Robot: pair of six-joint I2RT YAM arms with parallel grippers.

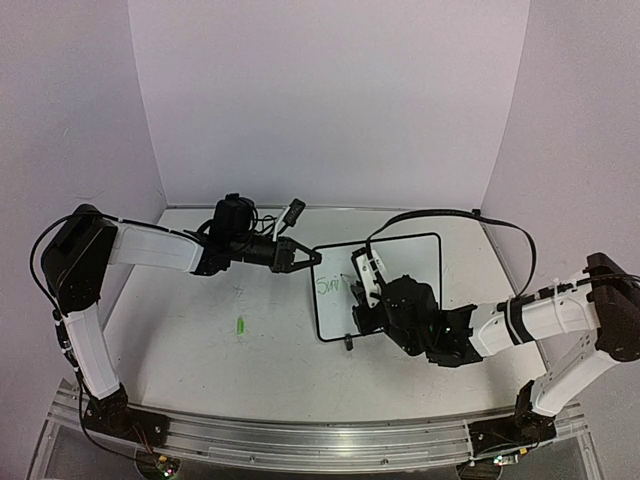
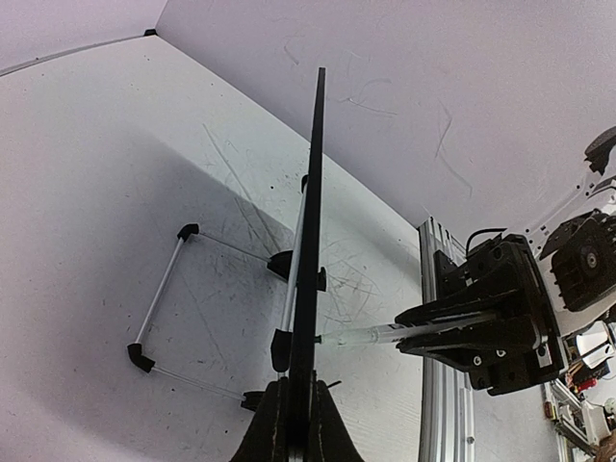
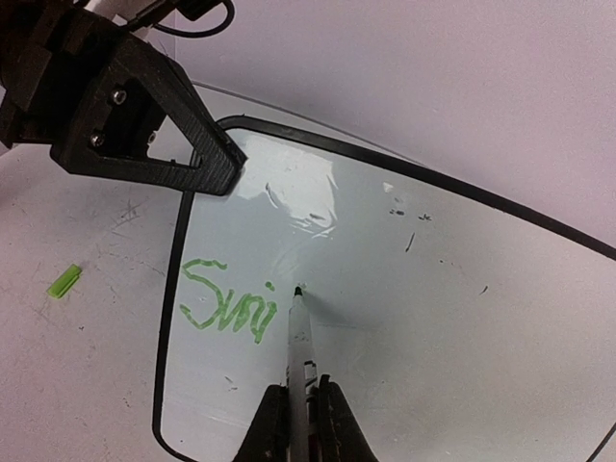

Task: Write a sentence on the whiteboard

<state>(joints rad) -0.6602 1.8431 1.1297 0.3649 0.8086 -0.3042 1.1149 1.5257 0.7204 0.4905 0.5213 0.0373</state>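
- Small glossy white whiteboard (image 1: 412, 256) w/ thin black frame sits centre-right on white table (image 1: 200, 350).
- Left gripper (image 2: 296, 423) clamped on whiteboard's far-left corner.
- Right gripper (image 3: 298, 416) pinches thin white marker (image 3: 299, 337), tip touching board just right of green handwriting (image 3: 226, 306), "Smi" so far.
- Right arm hides board's near part in top view.
- Small green bit (image 1: 241, 325) lies left of board, apart.

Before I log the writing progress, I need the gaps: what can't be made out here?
Top view: the sentence is too small to read; the right arm covers part of the whiteboard.
Left wrist view: the whiteboard is edge-on, its writing face hidden.
Right wrist view: the picture's edges cut off the whiteboard's right end and bottom edge; the right claw hides the rear of the marker.
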